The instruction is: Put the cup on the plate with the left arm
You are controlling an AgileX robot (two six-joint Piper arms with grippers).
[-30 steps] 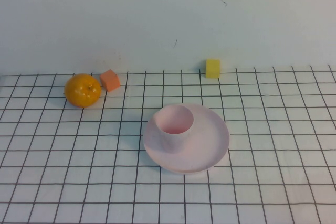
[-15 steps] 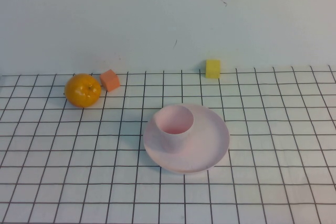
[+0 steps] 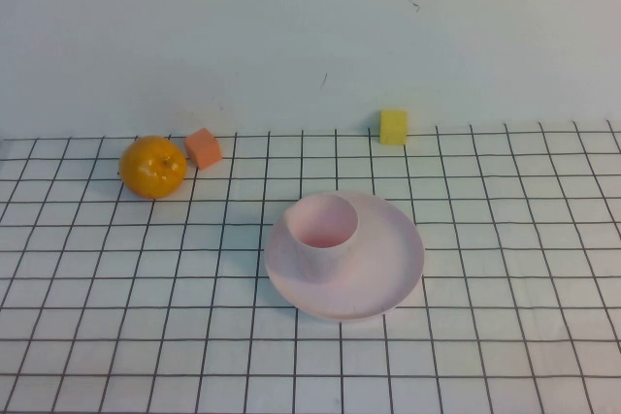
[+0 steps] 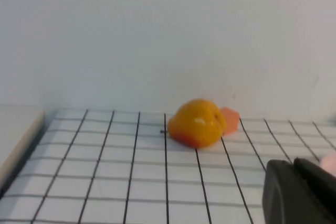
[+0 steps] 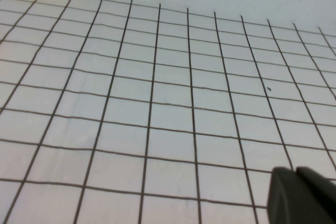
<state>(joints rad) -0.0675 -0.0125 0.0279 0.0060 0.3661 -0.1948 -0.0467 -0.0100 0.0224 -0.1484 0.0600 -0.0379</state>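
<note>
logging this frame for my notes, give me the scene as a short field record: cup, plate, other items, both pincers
cup: pale pink cup upright on the plate, left of its centre
plate: round pale pink plate on the gridded table
other items: orange far left, with orange block just right of it; yellow block at far edge
left pincer: well above the table, well short of the orange, shut, holding nothing
right pincer: over bare grid, shut, holding nothing
task state: cup on plate

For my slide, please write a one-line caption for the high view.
Pink cup standing on the pink plate, with an orange and two small blocks behind; neither claw in view.
</note>
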